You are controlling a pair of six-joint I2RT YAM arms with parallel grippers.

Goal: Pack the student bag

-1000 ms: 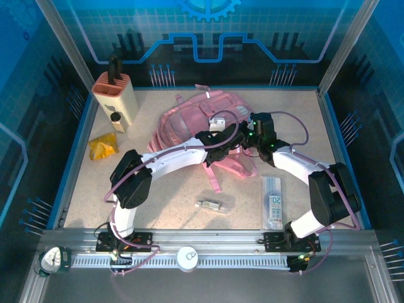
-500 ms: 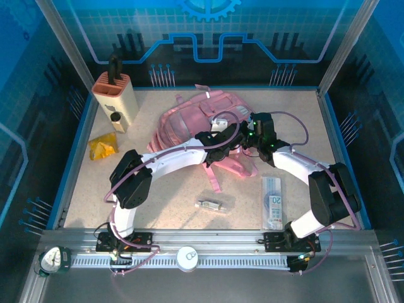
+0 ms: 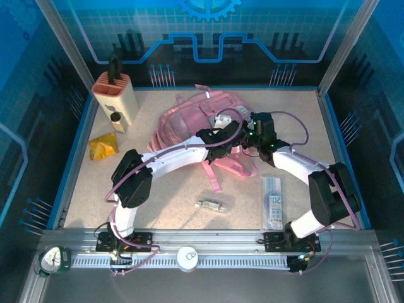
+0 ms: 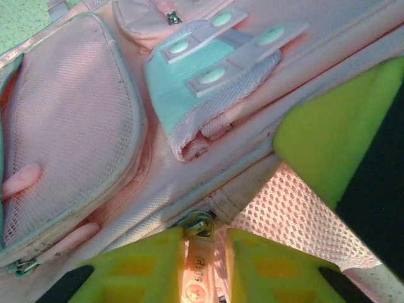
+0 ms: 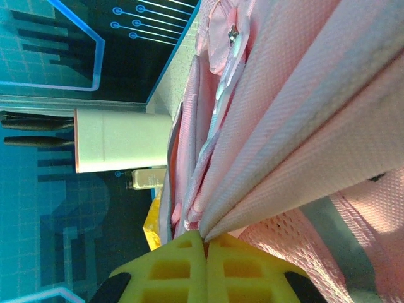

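Left gripper [image 4: 205, 255] is closing on the zipper pull [image 4: 197, 278] of the student bag [image 3: 183, 120]; right gripper [image 5: 206, 252] (fingers pressed together) clamps a fold of its pink fabric.

A beige box-shaped holder [image 3: 117, 104] stands at the far left corner of the speckled bench [image 3: 158, 196], with a black handle [image 3: 115, 66] sticking up out of its top. Just nearer than the holder lies a crumpled yellow packet [image 3: 103, 146]. Toward the near middle lies a small grey metal piece [image 3: 209, 204]. To its right is a flat clear packet [image 3: 273, 202] marked "20". A white round disc [image 3: 187, 257] sits on the metal rail [image 3: 240, 260] along the near edge.
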